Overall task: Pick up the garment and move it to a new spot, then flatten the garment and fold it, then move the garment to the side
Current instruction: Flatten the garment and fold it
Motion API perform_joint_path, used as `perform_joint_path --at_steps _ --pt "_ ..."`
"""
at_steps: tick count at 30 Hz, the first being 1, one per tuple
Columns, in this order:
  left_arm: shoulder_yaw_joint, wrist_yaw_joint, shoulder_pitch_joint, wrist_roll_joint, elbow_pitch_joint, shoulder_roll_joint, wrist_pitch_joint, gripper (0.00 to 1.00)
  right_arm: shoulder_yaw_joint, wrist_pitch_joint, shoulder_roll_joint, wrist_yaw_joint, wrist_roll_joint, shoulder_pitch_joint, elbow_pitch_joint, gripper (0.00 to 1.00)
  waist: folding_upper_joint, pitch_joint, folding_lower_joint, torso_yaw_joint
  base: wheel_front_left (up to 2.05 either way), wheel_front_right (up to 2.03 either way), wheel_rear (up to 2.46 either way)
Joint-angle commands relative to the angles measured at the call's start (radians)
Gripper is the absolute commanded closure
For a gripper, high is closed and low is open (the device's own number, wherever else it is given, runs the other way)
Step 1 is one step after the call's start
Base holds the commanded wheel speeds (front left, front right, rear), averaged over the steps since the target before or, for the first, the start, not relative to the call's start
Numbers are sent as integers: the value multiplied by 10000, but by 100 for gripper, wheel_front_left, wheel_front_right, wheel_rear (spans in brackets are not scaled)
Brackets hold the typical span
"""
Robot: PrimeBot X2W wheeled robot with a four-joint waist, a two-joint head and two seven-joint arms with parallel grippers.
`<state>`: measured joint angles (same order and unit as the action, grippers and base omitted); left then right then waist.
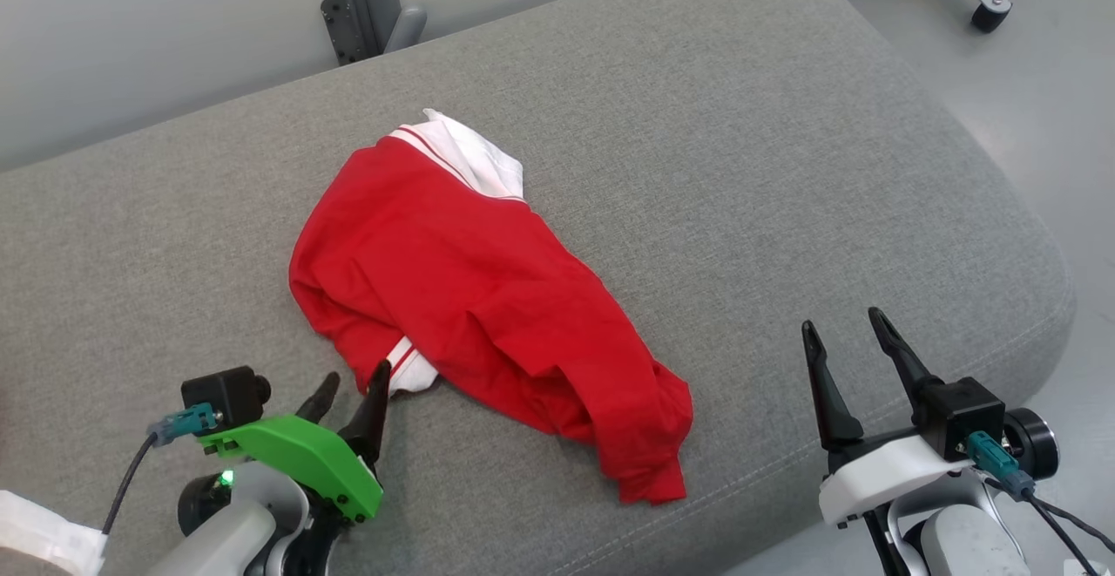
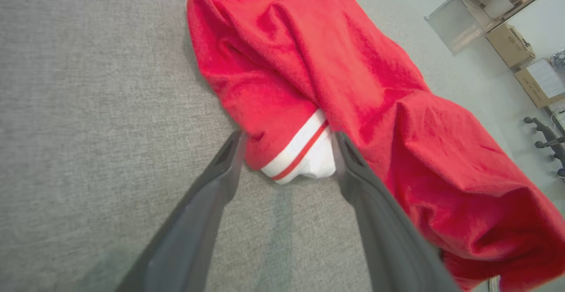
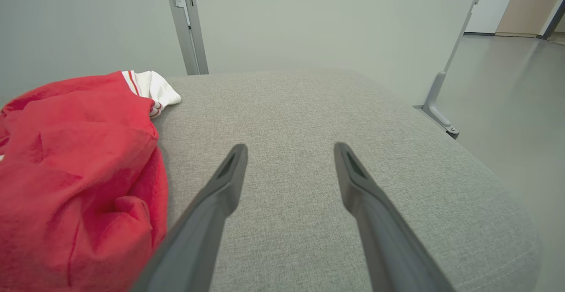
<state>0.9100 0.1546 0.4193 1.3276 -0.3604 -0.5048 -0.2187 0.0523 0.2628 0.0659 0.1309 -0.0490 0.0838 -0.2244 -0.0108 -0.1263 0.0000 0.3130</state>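
Lying crumpled across the middle of the grey cushion, the red garment shows white trim at its far end. The left pincer stands with its fingers apart, one on each side of a white, red-striped cuff at the garment's near edge. The right pincer, also spread apart, hovers over bare cushion, apart from the cloth

Left gripper is down at the lower left, fingers spread wide and tilted a bit right. Right gripper is at the lower right, fingers apart too, pointing up, holding nothing.
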Motion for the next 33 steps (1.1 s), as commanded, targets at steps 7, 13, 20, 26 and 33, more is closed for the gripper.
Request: perform_joint_path --at_steps 7,13,20,26,33 --pt "0 -292 419 510 -1366 580 741 0 132 32 43 -3 27 293 -19 0 108 -142 0 127 0 0 0" --pt "-466 -979 611 1213 -2370 1158 860 14 22 32 54 -3 46 154 10 0 108 -195 0 255 0 0 0" --pt "-526 -1621 934 1154 -3087 1437 622 100 -22 32 28 -3 63 63 -46 0 108 -127 0 270 0 0 0" --pt "-882 -1735 1411 947 -2744 860 262 100 -166 32 67 -3 102 -76 4 0 108 -24 0 -62 0 0 0" --pt "-1506 -1118 2039 618 -1415 -693 166 100 -122 32 103 -3 135 -147 -20 0 108 200 0 -481 0 0 0"
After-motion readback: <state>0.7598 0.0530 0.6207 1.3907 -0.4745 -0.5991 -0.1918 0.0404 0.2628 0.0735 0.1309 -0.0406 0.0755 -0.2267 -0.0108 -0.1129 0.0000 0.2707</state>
